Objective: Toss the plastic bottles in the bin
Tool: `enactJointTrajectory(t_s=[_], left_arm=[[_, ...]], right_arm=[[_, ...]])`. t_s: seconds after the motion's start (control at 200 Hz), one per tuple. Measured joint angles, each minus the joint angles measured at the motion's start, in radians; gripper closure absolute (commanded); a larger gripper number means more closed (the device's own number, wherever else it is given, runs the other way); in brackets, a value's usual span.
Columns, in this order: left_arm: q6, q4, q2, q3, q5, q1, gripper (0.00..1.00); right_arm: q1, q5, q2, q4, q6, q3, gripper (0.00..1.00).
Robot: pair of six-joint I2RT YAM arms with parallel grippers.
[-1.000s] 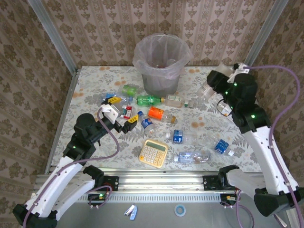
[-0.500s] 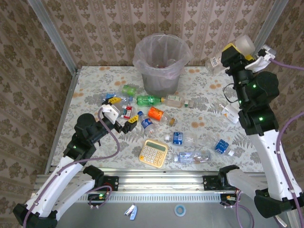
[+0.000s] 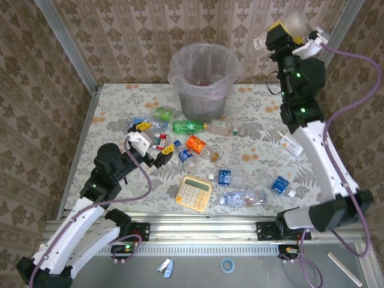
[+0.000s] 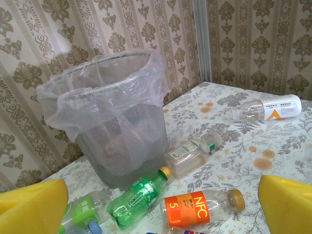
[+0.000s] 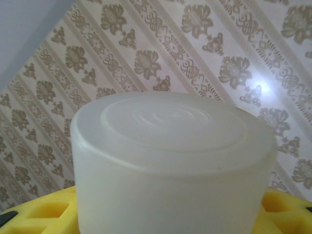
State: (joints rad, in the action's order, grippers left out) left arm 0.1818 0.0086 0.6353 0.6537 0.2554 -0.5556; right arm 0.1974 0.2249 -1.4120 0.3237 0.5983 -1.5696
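Right jaws, raised at 1 o'clock, clamp a translucent white plastic bottle (image 3: 297, 25), its cap end pointing toward 9 o'clock. The round grey bag-lined bin (image 3: 204, 99) stands at 12 o'clock. Left jaws, between 9 and 10 o'clock, gape wide and empty well above crushed clear, green and orange bottles (image 3: 196, 143) scattered mid-bench (image 3: 114, 108).

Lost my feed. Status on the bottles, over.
Right gripper shut on translucent white plastic bottle, raised right of round grey bag-lined bin. Left gripper open, well above scattered bottles. No obstruction seen.
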Motion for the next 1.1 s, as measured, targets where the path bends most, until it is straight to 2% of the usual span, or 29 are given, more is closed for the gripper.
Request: enactJointTrajectory(t_s=[0.09,0.14,0.185,0.275,0.32,0.355,0.4,0.485,0.585,0.735,0.965,1.1], left_arm=[[0.003,0.0,0.0,0.0,-0.006,0.0,0.0],[0.003,0.0,0.0,-0.001,-0.01,0.0,0.0],[0.003,0.0,0.0,-0.002,-0.01,0.0,0.0],[0.003,0.0,0.005,-0.004,-0.014,0.0,0.0],[0.003,-0.001,0.007,-0.004,-0.016,0.0,0.0],[0.003,-0.001,0.009,-0.005,-0.016,0.0,0.0],[0.003,0.0,0.011,-0.005,-0.017,-0.001,0.0],[0.004,0.0,0.018,-0.005,-0.016,-0.002,0.0],[0.003,-0.001,0.024,-0.005,-0.016,-0.002,0.0],[0.003,-0.001,0.026,-0.005,-0.016,-0.006,0.0],[0.003,-0.001,0.026,-0.005,-0.013,-0.009,0.0],[0.003,-0.003,0.026,-0.005,-0.019,-0.019,0.0]], right_arm=[[0.01,-0.006,-0.159,-0.029,0.007,-0.151,0.53],[0.013,-0.02,-0.266,-0.097,0.007,-0.294,0.45],[0.018,-0.053,-0.406,-0.183,0.011,-0.481,0.31],[0.021,-0.131,-0.694,-0.409,-0.001,-0.914,0.13],[0.021,-0.175,-0.852,-0.548,0.005,-1.15,0.08],[0.02,-0.21,-0.969,-0.653,0.005,-1.327,0.01],[0.018,-0.252,-1.043,-0.748,0.001,-1.411,0.0],[0.009,-0.305,-1.054,-0.908,-0.002,-1.368,0.0],[-0.005,-0.35,-0.939,-0.951,-0.025,-1.138,0.0],[-0.018,-0.373,-0.661,-0.93,-0.055,-0.824,0.0],[-0.021,-0.397,-0.324,-0.843,-0.1,-0.673,0.0],[-0.021,-0.402,-0.21,-0.814,-0.111,-0.528,0.0]])
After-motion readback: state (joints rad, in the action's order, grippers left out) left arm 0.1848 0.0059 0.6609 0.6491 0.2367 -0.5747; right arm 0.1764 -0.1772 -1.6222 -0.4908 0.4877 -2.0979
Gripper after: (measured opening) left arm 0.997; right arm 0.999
